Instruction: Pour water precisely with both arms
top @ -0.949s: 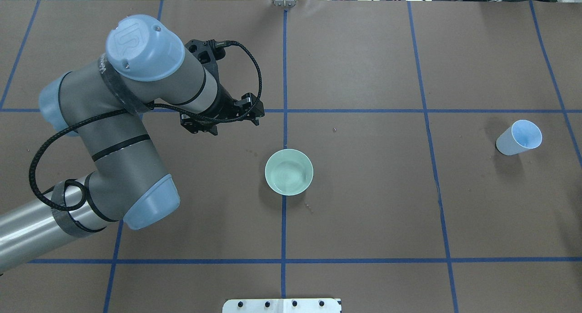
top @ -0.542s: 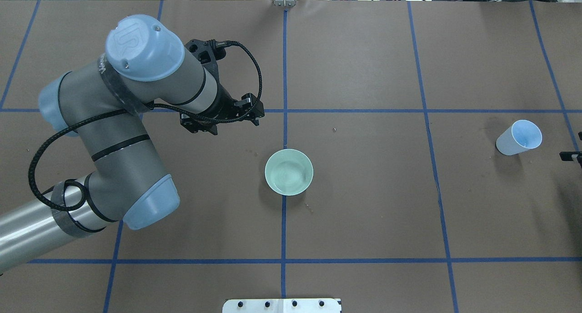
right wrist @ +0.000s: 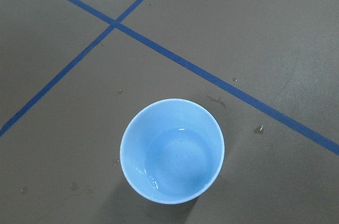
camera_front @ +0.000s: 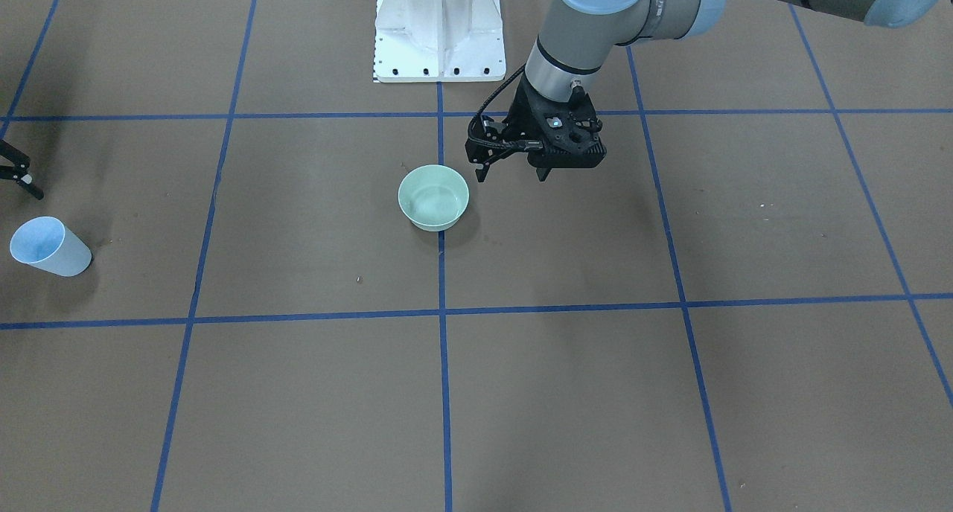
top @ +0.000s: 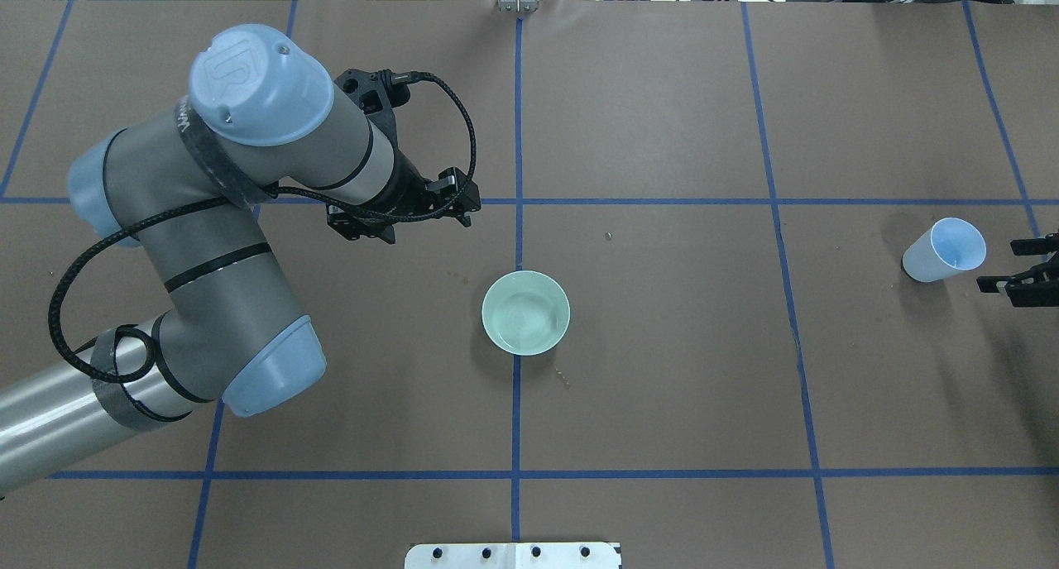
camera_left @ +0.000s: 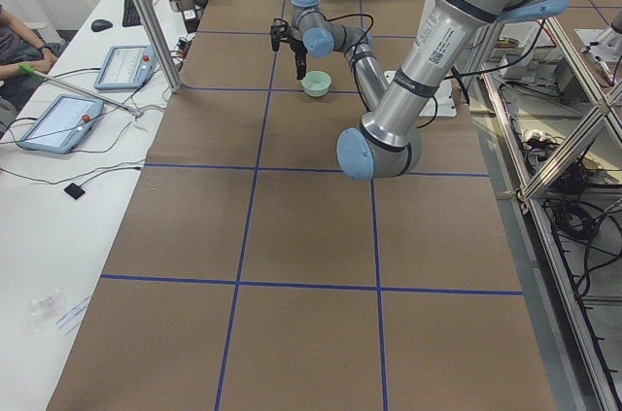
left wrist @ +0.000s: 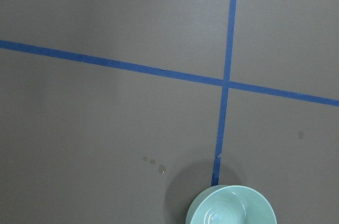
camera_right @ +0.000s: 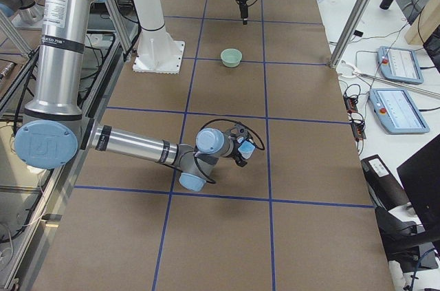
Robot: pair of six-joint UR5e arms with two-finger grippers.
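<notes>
A pale green bowl [top: 525, 313] stands at the table's middle, with water [top: 523, 317] rippling in it; it also shows in the front view [camera_front: 433, 197] and the left wrist view [left wrist: 231, 209]. My left gripper [top: 426, 228] [camera_front: 512, 176] hangs open and empty, behind and to the left of the bowl. A light blue cup [top: 945, 251] [camera_front: 46, 247] stands upright at the far right; the right wrist view shows glints of water [right wrist: 177, 163] in it. My right gripper [top: 1005, 265] is open at the view's right edge, just right of the cup and apart from it.
The table is brown paper with a blue tape grid [top: 517, 201]. Small water drops [left wrist: 159, 169] lie near the bowl and by the cup [right wrist: 258, 128]. The white pedestal [camera_front: 439, 28] stands at the robot's side. Operator tablets [camera_right: 395, 64] lie beyond the far edge.
My right gripper has come into the overhead view from the right edge and moved left toward the cup. The left arm has barely shifted. Bowl and cup have not moved.
</notes>
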